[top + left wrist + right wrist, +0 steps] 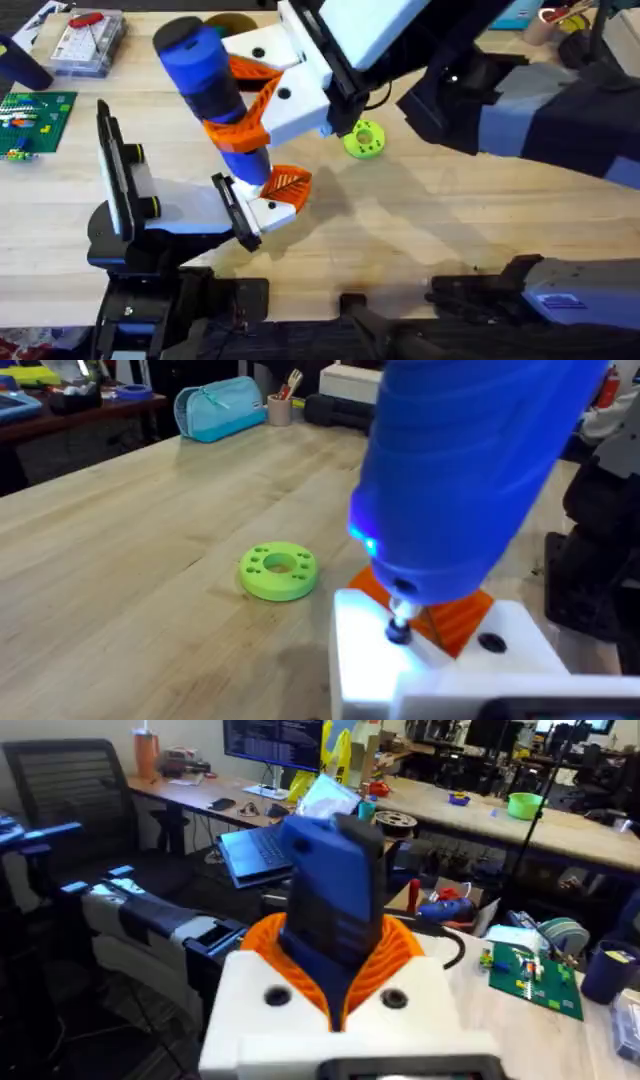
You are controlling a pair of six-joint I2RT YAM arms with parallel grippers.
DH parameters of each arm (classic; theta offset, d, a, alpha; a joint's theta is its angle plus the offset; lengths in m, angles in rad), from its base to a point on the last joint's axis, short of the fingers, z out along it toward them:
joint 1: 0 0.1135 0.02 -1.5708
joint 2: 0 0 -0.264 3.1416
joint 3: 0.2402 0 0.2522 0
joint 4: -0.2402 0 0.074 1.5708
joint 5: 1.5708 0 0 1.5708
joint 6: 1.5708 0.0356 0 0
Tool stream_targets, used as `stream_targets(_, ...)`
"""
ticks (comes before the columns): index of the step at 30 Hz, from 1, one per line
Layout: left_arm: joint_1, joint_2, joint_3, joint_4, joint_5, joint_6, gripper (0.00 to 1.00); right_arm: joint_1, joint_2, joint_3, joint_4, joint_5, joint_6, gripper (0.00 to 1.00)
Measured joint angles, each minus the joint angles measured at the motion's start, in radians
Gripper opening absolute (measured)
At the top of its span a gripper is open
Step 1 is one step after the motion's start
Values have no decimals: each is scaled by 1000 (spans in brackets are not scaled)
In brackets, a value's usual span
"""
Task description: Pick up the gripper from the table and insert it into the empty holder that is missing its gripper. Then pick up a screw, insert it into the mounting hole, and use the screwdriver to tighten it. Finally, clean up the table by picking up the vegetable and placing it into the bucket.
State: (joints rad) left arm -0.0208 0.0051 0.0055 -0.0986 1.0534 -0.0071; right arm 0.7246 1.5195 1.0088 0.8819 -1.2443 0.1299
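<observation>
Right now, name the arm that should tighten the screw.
Right. Its hand is clamped on the screwdriver, whose tip sits on the screw in the gripper.

right arm reaches in from the upper right, crossing high over the middle, big and dark under the camera. Its claw (250, 100) has the orange-padded fingers (400, 955) clamped on the blue screwdriver (210, 85). Left arm reaches in from the lower left, its claw in plain view near the middle.
</observation>
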Motion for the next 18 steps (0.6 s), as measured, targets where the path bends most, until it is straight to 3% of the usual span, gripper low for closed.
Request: stream_targets(18, 0, 0, 0, 0, -2, 0, 12, -2, 0, 0, -6, 45, 23, 24)
